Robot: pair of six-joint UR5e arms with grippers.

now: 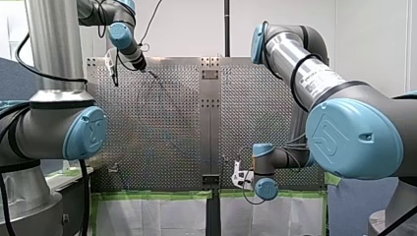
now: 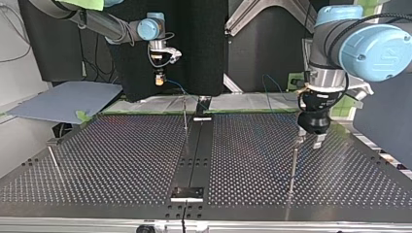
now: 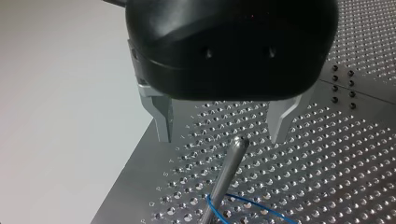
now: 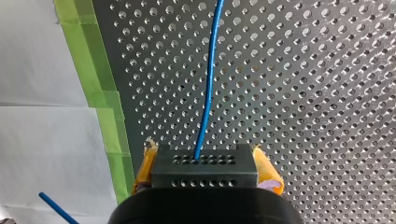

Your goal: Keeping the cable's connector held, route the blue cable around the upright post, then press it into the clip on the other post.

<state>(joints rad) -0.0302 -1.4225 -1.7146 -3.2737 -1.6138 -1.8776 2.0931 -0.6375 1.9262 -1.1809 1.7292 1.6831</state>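
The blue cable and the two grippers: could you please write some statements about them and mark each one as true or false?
1. The right gripper has its jaws shut on the connector. True.
2. The blue cable leaves the connector and runs over the perforated table. True.
3. The left gripper holds the blue cable. False: its jaws stand open and empty, with the tip of a post ahead, between them; the cable passes further along, by the post.
4. Red tape lines the table's edge. False: the tape is green.
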